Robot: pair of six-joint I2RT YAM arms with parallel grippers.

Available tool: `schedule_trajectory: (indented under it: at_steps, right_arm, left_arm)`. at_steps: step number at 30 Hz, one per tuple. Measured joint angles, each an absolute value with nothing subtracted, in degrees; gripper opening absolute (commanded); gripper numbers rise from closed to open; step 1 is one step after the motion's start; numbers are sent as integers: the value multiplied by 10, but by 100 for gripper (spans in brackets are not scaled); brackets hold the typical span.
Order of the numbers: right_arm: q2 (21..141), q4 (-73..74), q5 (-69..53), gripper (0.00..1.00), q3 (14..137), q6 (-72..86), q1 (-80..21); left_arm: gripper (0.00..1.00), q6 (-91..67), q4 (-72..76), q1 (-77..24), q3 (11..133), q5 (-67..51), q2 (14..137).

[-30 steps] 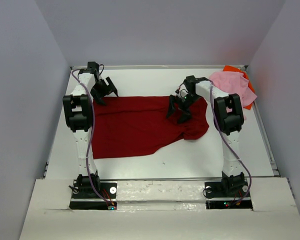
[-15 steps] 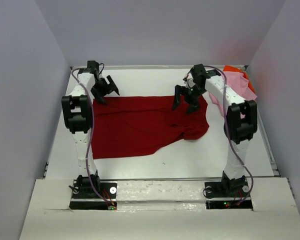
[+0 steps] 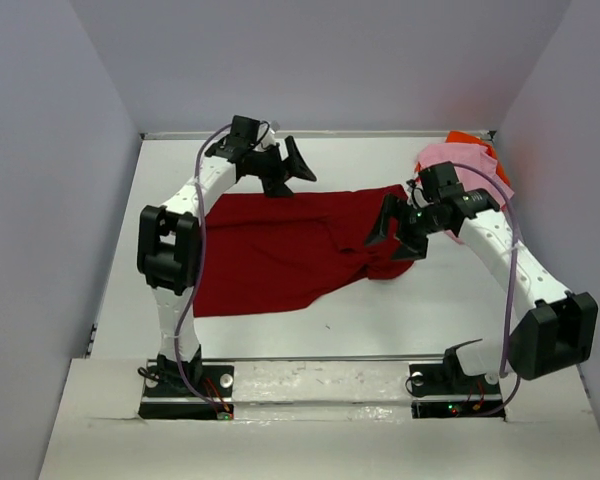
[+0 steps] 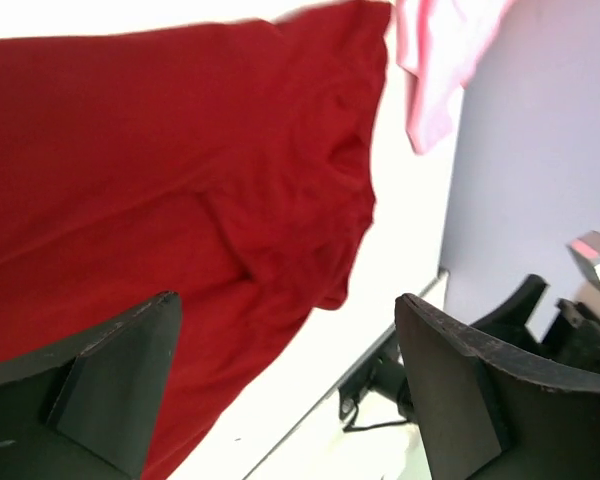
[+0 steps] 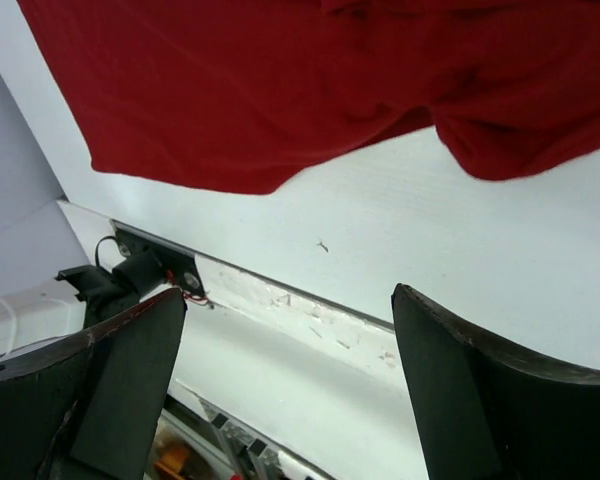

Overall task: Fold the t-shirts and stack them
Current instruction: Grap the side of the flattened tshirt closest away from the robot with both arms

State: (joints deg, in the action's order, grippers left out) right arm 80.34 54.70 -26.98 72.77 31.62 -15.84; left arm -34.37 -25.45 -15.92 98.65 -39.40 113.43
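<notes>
**L hand** [image 3: 288, 170]: fingers spread wide, nothing held, over the far edge of the dark red t-shirt [image 3: 270, 250], near mid far edge of the surface [image 3: 380, 310].
**R hand** [image 3: 398, 232]: fingers wide apart, empty, over the shirt's rumpled right end.
**Dark red t-shirt:** lies at mid-surface, long axis left–right, approx. parallel to the far edge. Left part is smooth, right end bunched; collar direction can't be told.
**Pink t-shirt** [image 3: 470, 160]: heaped at the far right corner, atop the orange t-shirt [image 3: 465, 137], which shows only as a sliver.

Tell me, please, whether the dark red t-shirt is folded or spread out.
Partly folded, with its far side turned over: the dark red t-shirt lies flat across the table, with only its right end rumpled.
</notes>
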Motion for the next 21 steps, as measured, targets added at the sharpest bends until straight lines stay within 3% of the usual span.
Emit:
schedule_trajectory:
  at_steps: [11,21]
  right_arm:
    - [671,535,-262,89,588,397,-158]
    - [622,498,-244,89,461,467,-185]
  left_arm:
    - [99,-410,-163,-246,1003,-467,1267]
    - [99,-385,-225,-295,1162,-451,1384]
